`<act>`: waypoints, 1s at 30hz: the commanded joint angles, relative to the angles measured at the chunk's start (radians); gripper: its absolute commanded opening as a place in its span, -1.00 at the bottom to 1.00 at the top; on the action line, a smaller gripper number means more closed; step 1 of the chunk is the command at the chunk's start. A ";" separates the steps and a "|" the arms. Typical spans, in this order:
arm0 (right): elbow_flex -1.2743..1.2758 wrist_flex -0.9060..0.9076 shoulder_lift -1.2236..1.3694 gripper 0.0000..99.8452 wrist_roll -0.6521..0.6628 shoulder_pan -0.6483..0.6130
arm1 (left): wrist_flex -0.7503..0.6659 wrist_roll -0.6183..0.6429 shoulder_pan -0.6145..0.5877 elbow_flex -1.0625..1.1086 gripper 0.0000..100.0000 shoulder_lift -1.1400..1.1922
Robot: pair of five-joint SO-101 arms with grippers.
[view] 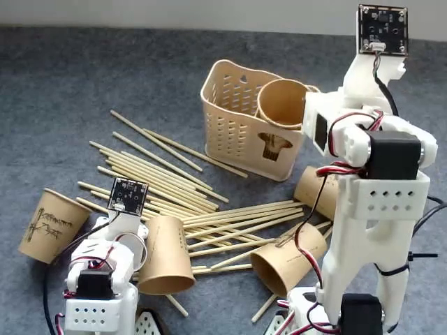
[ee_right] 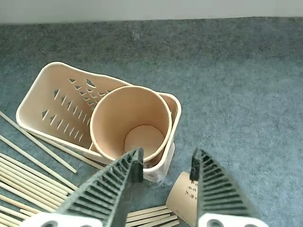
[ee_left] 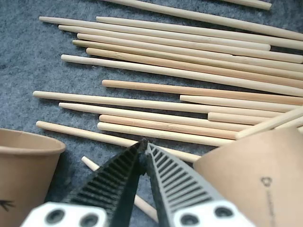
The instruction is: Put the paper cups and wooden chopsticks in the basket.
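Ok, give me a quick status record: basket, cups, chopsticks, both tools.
basket: upright on the grey surface, one paper cup inside
loose cups: four, on their sides on the surface
chopsticks: scattered on the surface beside the basket
left tool: shut, empty, low over the chopsticks
right tool: open, empty, above the cup in the basket

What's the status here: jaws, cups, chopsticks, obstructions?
Left jaws shut, low over chopsticks. Right jaws open above basket, one paper cup inside. Four loose cups and the chopsticks on table. Cups flank left jaws.
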 commanded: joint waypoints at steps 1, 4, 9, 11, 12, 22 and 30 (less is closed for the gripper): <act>-0.044 -0.093 -0.005 -0.64 -0.005 0.012 | 0.002 0.002 0.010 0.019 -0.99 -0.002; -0.041 -0.122 -0.005 -0.64 -0.003 0.012 | 0.002 0.002 0.010 0.019 -0.99 -0.002; -0.038 -0.082 -0.015 -0.64 -0.002 0.012 | 0.002 0.002 0.010 0.019 -0.99 -0.002; -0.038 -0.061 -0.015 -0.64 -0.002 0.012 | 0.002 0.002 0.010 0.019 -0.99 -0.002; -0.038 -0.044 -0.015 -0.64 -0.002 0.012 | 0.002 0.002 0.010 0.019 -0.99 -0.002; -0.036 0.191 -0.015 -0.64 -0.008 0.116 | 0.002 0.002 0.010 0.019 -0.99 -0.002; 0.145 0.191 -0.015 -0.64 -0.002 0.289 | 0.002 0.002 0.010 0.019 -0.99 -0.002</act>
